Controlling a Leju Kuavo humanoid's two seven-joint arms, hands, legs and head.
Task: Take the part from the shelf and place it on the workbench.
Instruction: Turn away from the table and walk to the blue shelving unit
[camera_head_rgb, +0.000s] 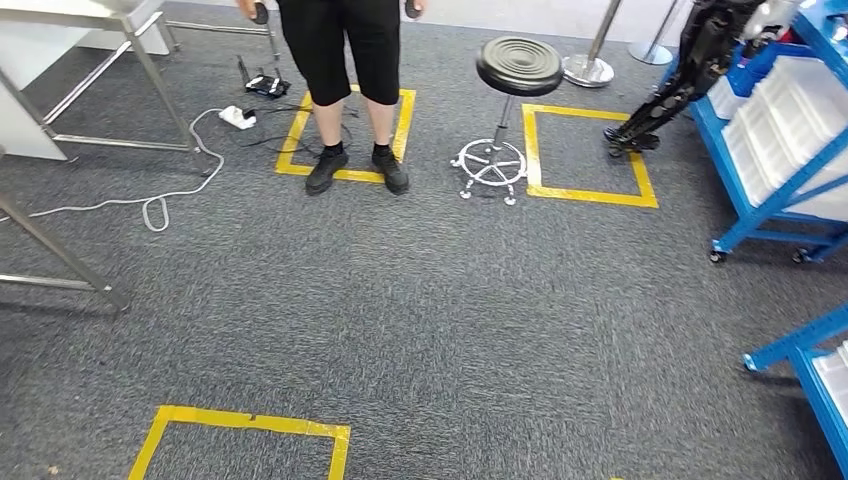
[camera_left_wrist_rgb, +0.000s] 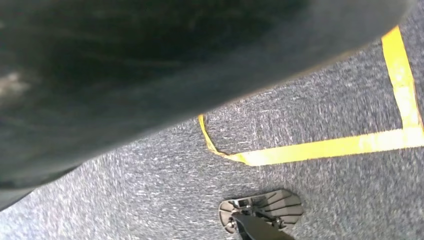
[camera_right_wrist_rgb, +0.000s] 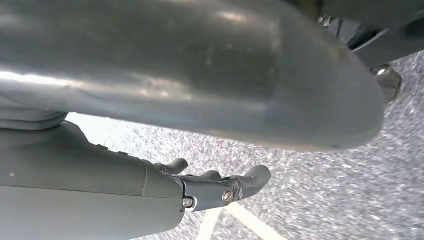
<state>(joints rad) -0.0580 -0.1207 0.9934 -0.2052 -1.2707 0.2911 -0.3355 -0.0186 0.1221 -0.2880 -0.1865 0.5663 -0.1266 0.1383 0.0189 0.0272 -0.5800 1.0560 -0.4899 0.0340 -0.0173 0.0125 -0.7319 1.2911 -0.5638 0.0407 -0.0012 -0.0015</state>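
Speckled grey carpet (camera_head_rgb: 420, 330), marked with yellow tape squares (camera_head_rgb: 588, 155). Blue-framed shelving (camera_head_rgb: 770, 190) with pale translucent bins (camera_head_rgb: 790, 120). Black round-seated stool (camera_head_rgb: 518, 65) on a silvery-white spoked base. Black shorts, socks and shoes on a person (camera_head_rgb: 345, 90) inside one yellow square. White power strip (camera_head_rgb: 238, 117) and pale grey cable beside bare-metal table legs (camera_head_rgb: 150, 75). Dark grey right hand (camera_right_wrist_rgb: 220, 187) over the grey carpet.

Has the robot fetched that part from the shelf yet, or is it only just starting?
Looks barely started. Nothing appears done: the right hand holds no part, fingers loosely apart above the carpet. It faces open floor, with the blue shelf off to its right. Still left: reaching the shelf, taking the part, carrying it to the workbench.
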